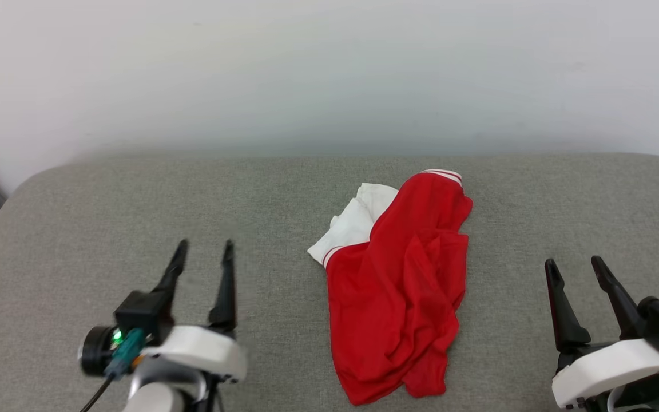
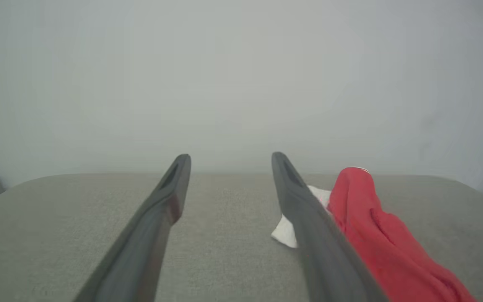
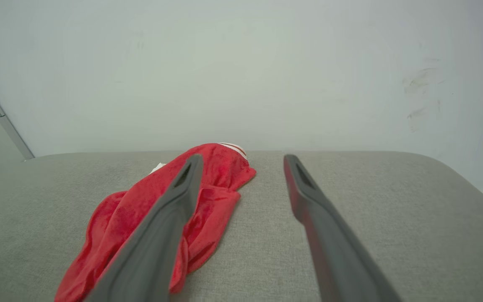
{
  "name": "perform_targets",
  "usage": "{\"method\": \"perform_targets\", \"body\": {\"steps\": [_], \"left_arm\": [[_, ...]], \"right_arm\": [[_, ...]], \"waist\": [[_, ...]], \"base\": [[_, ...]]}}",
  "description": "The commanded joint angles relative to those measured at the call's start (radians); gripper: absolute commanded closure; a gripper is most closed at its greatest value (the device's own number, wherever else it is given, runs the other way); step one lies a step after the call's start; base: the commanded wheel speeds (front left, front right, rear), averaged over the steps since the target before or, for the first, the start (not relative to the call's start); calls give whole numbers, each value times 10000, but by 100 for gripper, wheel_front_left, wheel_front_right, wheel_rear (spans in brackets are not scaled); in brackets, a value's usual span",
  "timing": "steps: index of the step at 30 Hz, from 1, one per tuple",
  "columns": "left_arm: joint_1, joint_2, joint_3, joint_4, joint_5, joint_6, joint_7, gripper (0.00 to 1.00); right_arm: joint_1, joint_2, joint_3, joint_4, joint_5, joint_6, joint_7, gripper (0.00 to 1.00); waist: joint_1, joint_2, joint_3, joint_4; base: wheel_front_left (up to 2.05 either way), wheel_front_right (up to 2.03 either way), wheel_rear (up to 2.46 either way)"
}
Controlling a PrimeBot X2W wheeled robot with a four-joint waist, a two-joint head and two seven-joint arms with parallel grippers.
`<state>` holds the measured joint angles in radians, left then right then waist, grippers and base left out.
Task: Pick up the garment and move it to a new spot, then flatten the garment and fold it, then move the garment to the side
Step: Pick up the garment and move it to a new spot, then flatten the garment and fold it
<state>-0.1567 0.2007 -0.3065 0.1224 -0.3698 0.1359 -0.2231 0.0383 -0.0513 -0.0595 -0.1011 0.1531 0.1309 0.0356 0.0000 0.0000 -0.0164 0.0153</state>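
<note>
A pale wall (image 1: 329, 68) stands behind a wide grey fabric surface (image 1: 106, 217) with rounded corners, and on this surface lies the garment (image 1: 404, 286), near the middle and a little toward the robot's right. It is gathered into one long, wrinkled bunch that runs from the near edge toward the wall, with a white sleeve (image 1: 352, 226) coming out on its left side and a striped trim (image 1: 444, 174) at its far end. It is clearly not flat, so the flattening and the folding seem not yet done. The left gripper (image 1: 205, 245) and the right gripper (image 1: 574, 262) hang over the surface on either side of the garment, well apart from it, both with jaws spread wide and with nothing between them. This looks like a ready position, from which each arm can reach one side of the cloth. The head view gives the whole outline from above and the gap to each gripper. The low wrist views give instead how the folds rise from the surface: in the left wrist view the sleeve is partly hidden behind one finger, and the right wrist view adds some dark scuff marks (image 3: 417, 79) on the wall
</note>
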Motion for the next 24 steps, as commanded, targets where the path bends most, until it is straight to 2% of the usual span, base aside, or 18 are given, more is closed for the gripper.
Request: {"method": "perform_targets", "body": {"steps": [1,6,18,24], "left_arm": [[236,138,141,-23,-40,80,-12,0],[943,553,370,-246,-158,185,86,0],[1043,465,113,-469,-282,151,277,0],[808,404,-8,-486,-252,108,278,0]], "right_arm": [[154,12,-5,-59,4,-3,0,0],[447,10,15,-113,-25,-3,118,0],[556,12,-4,-257,113,-3,240,0],[414,12,-576,199,490,-3,793,0]], "waist": [[0,0,-47,-18],[0,0,-206,34],[0,0,-241,70],[0,0,-73,284]], "base": [[0,0,0],[0,0,0],[0,0,0],[0,0,0]]}}
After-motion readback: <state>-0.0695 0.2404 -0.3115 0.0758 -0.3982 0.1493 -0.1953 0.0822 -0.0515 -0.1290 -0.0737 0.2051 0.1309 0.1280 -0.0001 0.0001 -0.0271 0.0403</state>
